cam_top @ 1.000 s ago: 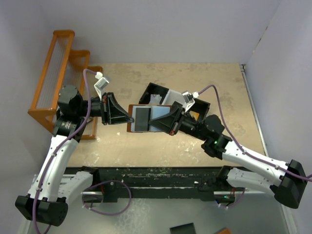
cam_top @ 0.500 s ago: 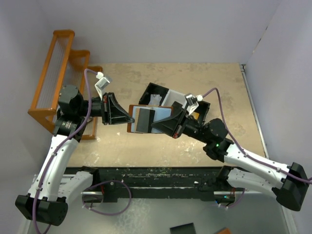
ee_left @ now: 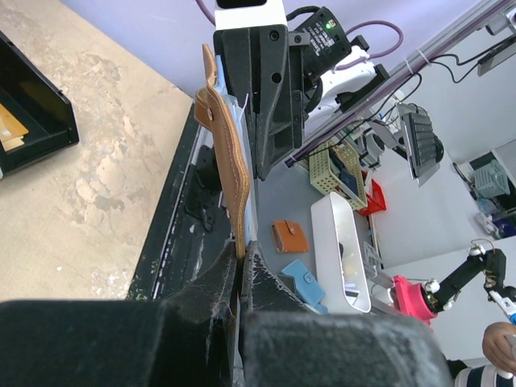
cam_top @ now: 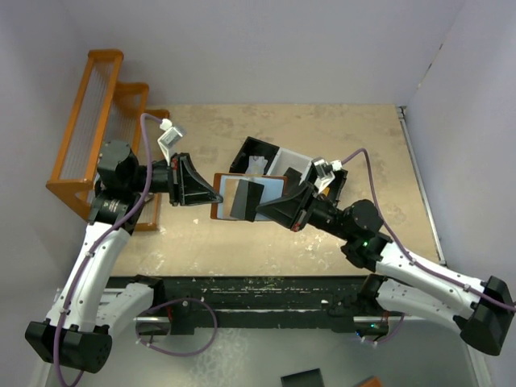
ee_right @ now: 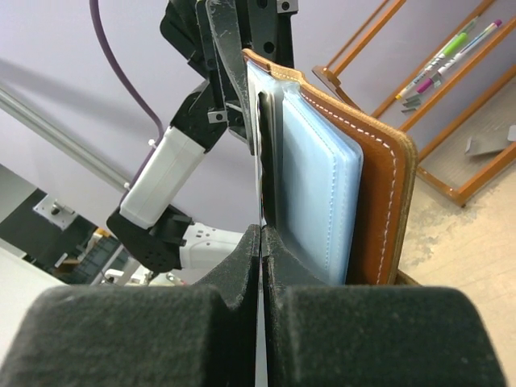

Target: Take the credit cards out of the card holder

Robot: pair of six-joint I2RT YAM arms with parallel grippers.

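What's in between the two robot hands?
The brown card holder, pinched by the left gripper, with a dark card the right gripper grips. The top view shows it.

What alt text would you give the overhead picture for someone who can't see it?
An open brown wallet is held above a tan table: the left gripper clamps its edge, the right gripper pinches a dark card tilted across its pale lining. A black-and-white tray sits behind them, an orange rack at left.
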